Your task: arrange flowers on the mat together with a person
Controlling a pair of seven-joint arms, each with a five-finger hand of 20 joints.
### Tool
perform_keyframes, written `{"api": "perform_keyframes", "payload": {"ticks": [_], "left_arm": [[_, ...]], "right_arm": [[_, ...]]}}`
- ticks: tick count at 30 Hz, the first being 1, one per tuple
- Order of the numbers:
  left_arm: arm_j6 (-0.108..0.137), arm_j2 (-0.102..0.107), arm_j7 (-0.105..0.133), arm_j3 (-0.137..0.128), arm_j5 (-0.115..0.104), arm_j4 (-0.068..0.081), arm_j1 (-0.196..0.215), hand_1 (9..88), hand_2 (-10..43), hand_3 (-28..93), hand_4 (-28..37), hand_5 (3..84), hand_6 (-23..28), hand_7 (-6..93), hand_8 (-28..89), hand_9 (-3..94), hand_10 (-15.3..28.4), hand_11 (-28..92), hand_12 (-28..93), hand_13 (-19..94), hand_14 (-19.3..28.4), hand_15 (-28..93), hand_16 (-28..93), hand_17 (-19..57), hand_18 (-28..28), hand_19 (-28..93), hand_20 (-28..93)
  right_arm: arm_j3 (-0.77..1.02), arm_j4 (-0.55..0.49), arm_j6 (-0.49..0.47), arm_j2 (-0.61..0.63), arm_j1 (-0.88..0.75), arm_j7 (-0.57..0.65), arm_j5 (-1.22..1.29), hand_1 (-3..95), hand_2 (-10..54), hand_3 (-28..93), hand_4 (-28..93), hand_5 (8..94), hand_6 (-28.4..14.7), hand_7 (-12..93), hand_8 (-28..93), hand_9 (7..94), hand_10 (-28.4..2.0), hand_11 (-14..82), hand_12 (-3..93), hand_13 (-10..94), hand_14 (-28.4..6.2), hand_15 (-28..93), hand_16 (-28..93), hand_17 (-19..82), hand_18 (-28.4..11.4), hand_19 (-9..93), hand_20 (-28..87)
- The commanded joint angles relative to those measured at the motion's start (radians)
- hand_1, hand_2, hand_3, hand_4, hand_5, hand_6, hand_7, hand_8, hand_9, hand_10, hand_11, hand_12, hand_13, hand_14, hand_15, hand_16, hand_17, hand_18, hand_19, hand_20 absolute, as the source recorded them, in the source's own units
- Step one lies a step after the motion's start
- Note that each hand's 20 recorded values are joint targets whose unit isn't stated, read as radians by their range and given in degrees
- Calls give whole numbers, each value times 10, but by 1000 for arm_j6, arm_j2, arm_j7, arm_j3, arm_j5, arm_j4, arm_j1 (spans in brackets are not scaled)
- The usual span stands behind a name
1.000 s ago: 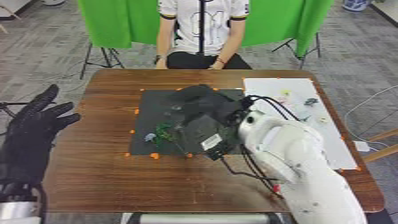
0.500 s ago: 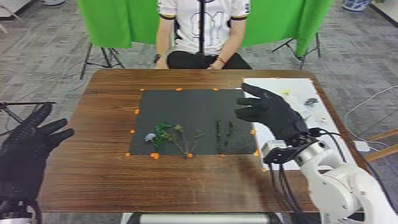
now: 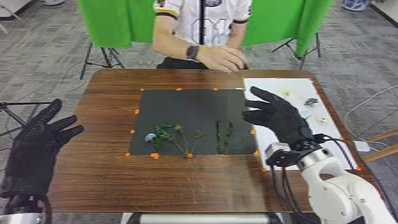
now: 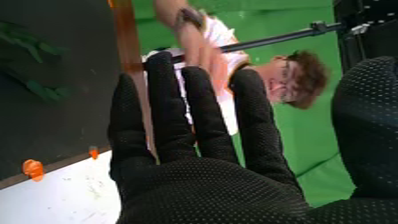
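"What is the bench [image 3: 98,180] like?"

"It's showing brown wood grain, and a dark grey square mat [image 3: 187,107] is lying on it. Small orange marks [image 3: 155,156] are dotting the mat's border."

"And the flowers?"

"On the mat's near half, a small pale blue flower [image 3: 150,136] is lying leftmost, just beside a bushy green sprig [image 3: 163,131]. A thin branching green stem [image 3: 185,145] is lying next along, and two slim dark green stems [image 3: 219,137] are resting side by side nearer the mat's right edge."

"What's right of the mat?"

"A long white sheet [image 3: 340,150] is running alongside it, carrying a small yellow flower [image 3: 286,92] and a dark grey-green one [image 3: 311,101]."

"How are the hands?"

"The right hand [image 3: 280,120] is hovering by the mat's right edge, partly over the sheet, fingers straight, thumb apart, holding nothing. The left hand [image 3: 34,145] is hanging well left of the mat, partly open and empty."

"And the room?"

"Beyond the mat's far side, bright green cloth [image 3: 111,25] is hanging, with black stand legs [image 3: 105,59] standing below it. Grey patterned flooring [image 3: 40,55] is spreading around the bench, and pale wooden legs [image 3: 384,143] are standing off to the mat's right."
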Motion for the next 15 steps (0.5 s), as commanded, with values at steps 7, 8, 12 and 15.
{"api": "perform_keyframes", "payload": {"ticks": [7,8,12,15], "left_arm": [[11,-3,6,-3,-3,-2,23,178,10,777,-283,297,36,151,-111,325,182,242,121,253,261,507,-79,-97,230,470,202],[10,-3,3,-4,-2,-3,23,178,10,777,-283,297,35,151,-111,325,182,242,121,253,261,508,-78,-97,230,470,202],[18,1,13,0,-7,-4,24,178,11,777,-283,296,36,151,-111,326,182,243,120,252,263,510,-78,-97,231,472,203],[16,1,13,3,-6,-2,18,178,12,777,-283,296,35,151,-111,326,183,243,120,251,261,510,-79,-96,231,473,203]], "right_arm": [[-18,0,42,13,-14,-43,4,252,-3,706,-282,404,18,130,-110,424,-163,136,150,354,-183,395,121,58,-228,524,146],[-18,-3,45,14,-18,-45,6,252,-3,706,-282,404,18,130,-110,424,-163,137,150,354,-182,397,121,58,-228,524,147],[-20,-2,44,13,-18,-44,14,252,-1,701,-283,408,20,132,-112,428,-162,138,149,359,-182,400,120,60,-230,525,150],[-22,-4,50,14,-20,-40,9,251,3,695,-283,410,21,132,-113,431,-163,138,148,363,-181,401,120,61,-231,526,151]]}}
